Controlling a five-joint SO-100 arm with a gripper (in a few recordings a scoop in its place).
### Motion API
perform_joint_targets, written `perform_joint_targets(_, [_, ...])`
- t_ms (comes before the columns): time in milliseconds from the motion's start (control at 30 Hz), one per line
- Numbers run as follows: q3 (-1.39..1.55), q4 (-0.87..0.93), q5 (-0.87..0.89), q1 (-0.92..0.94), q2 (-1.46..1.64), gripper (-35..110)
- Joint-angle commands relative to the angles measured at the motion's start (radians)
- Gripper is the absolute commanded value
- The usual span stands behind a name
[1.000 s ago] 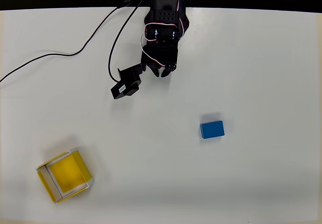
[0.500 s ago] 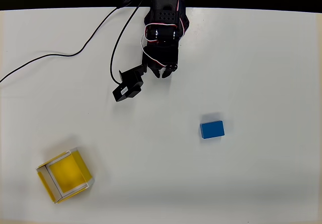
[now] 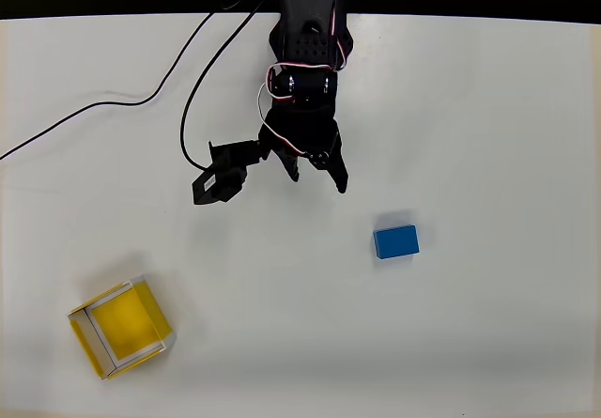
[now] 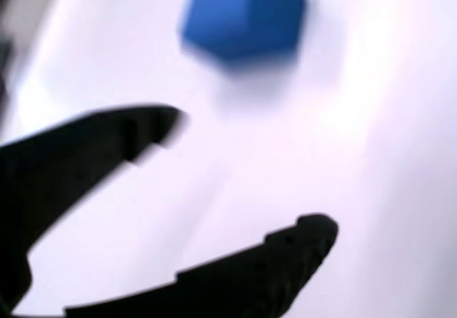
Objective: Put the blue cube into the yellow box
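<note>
Overhead view: box [image 3: 120, 330] sits lower left on the desk [image 3: 488, 108], with nothing in it. Cube [image 3: 396, 241] lies right of centre, well apart. Gripper [image 3: 317, 176] jaws spread wide, holding nothing, upper centre.

white table [image 3: 507, 108] | blue cube [image 3: 396, 241] | yellow box [image 3: 120, 329] | black cable [image 3: 94, 106]

Overhead, the light is bright and even; the white table [image 3: 488, 108] is nearly washed out, and the picture is sharp. Soft, faint shadows lie close under the end effector [image 3: 319, 176] and beside the yellow box [image 3: 119, 330]. The wrist view is heavily blurred: the blue cube [image 4: 243, 16] ahead of the end effector [image 4: 246, 179] has smeared edges.
</note>
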Motion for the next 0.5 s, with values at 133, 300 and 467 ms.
perform_joint_targets(133, [-0.468,-0.003,0.281,-0.080,-0.327,49])
perform_joint_targets(300, [-0.681,0.015,0.508,-0.121,-0.561,49])
perform_joint_targets(467, [-0.859,0.052,0.698,-0.192,-0.752,49])
